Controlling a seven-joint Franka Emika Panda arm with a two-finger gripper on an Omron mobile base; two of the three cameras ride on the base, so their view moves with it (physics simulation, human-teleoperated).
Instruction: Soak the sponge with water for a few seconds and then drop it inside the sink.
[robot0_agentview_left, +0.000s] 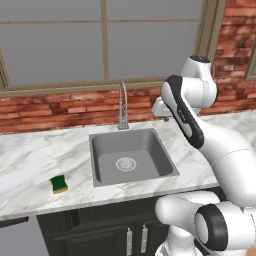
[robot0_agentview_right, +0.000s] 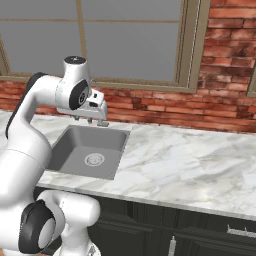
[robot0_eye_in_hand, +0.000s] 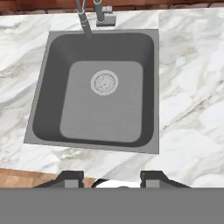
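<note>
The claw (robot0_eye_in_hand: 111, 177) is held high above the sink (robot0_eye_in_hand: 52, 100), its tips spread wide apart, with nothing gripped. The sponge (robot0_agentview_left: 59, 184) is seen lying on the worktop (robot0_agentview_left: 30, 160), well left of the claw, beside the sink.
</note>
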